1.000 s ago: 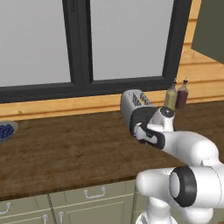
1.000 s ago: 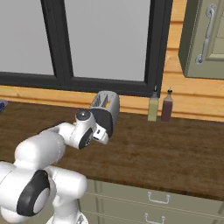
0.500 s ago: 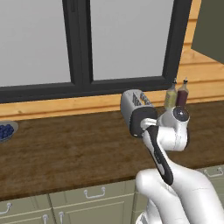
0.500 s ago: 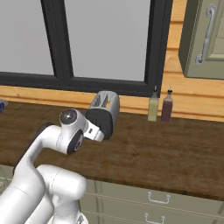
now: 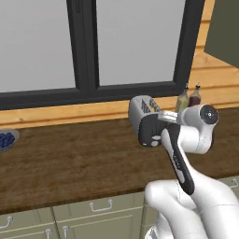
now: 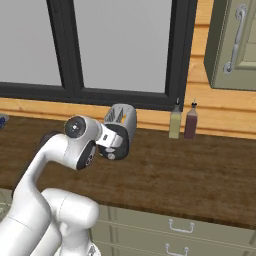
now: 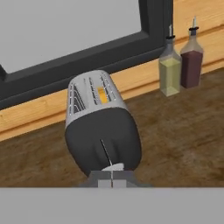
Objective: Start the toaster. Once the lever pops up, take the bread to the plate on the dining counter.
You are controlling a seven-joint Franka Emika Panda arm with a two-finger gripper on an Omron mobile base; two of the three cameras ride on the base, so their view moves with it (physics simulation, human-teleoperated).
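A dark brown wood-grain counter [image 5: 70,163] runs across the scene, carried on greenish-grey drawer cabinets [image 6: 175,230] with small metal handles, and backed by a band of pale horizontal wood planking [image 6: 220,117]. Above the planking a large black-framed window [image 5: 88,46] shows flat grey panes, and a greenish wall cupboard [image 6: 232,45] with a curved handle hangs at the upper right of the right base view. Two bottles stand side by side against the planking to the right of the toaster, an olive-yellow bottle [image 7: 169,70] and just beside it a dark red bottle [image 7: 191,61]. At the far left edge of the counter lies a grey bowl of blue berries [image 5: 6,139]. The toaster [image 7: 101,127] stands on the counter near the back wall, its black end panel turned toward the arm; in the hand view something orange-tan, apparently the bread [image 7: 102,95], shows down in one of the top slots (too little of it shows to make out its shape). The gripper [image 7: 111,180] has its fingers fully together with nothing between them, and its tips are backed off in front of the black panel, above and clear of the lever, which sits low in its slot.
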